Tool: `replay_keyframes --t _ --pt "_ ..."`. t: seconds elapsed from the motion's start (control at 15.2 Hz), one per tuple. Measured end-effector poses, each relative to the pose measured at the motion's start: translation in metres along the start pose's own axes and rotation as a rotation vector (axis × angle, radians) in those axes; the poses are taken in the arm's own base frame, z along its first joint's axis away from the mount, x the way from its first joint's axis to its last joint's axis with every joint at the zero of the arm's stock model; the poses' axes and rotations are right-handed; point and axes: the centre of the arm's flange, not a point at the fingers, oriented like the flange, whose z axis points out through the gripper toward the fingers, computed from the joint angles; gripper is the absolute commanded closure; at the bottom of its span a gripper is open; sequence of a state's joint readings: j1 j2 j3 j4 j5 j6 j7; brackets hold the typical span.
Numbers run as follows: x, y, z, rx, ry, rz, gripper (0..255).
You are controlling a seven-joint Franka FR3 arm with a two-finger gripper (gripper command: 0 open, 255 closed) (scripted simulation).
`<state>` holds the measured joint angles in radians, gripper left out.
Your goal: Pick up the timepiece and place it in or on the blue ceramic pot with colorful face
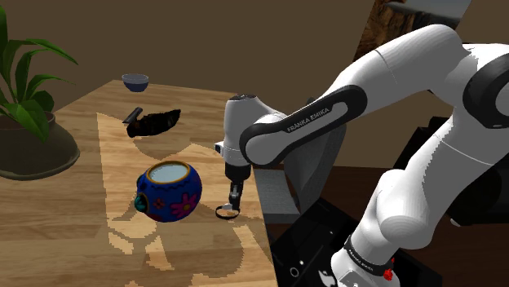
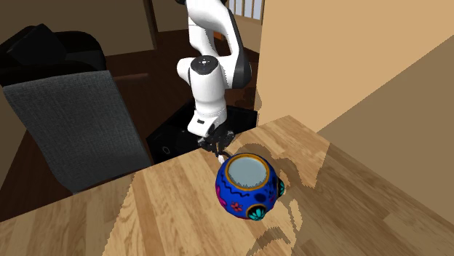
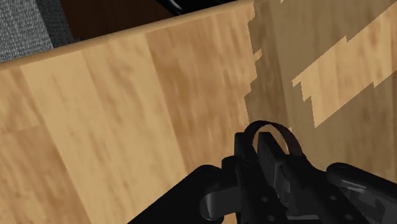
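1. Wood-grain table [image 1: 196, 261] spans the shoulder view's lower left.
2. Blue painted pot [image 1: 169, 191] stands centre-frame, nothing in it yet.
3. My gripper [image 1: 234, 198], just right of the pot, looks clenched on the dark watch [image 1: 225, 211].
4. That watch sits low over the wood; I judge lift and carry remain.

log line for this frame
phase: grasp | claw: shut on watch | watch: at table level beside blue pot, not in it
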<state>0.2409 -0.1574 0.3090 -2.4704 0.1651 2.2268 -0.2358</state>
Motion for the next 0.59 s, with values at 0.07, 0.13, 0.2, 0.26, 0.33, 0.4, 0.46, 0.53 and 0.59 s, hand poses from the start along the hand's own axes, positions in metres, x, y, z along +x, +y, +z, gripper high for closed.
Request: replay_keyframes --t 0.07,0.13,0.2,0.26,0.33,0.4,0.46,0.53,0.59 --pt "0.0 0.0 0.0 0.0 0.0 0.0 255" --pt "0.0 0.0 0.0 0.0 0.0 0.0 255" --pt "0.0 0.0 0.0 0.0 0.0 0.0 255" --pt "0.0 0.0 0.0 0.0 0.0 0.0 255" --pt "0.0 0.0 0.0 0.0 0.0 0.0 255" --pt "0.0 0.0 0.0 0.0 0.0 0.0 255" --pt "0.0 -0.001 -0.002 0.0 0.0 0.0 255" --pt "0.0 -0.001 -0.005 0.0 0.0 0.0 255" --pt "-0.001 -0.001 -0.01 0.0 0.0 0.0 255"
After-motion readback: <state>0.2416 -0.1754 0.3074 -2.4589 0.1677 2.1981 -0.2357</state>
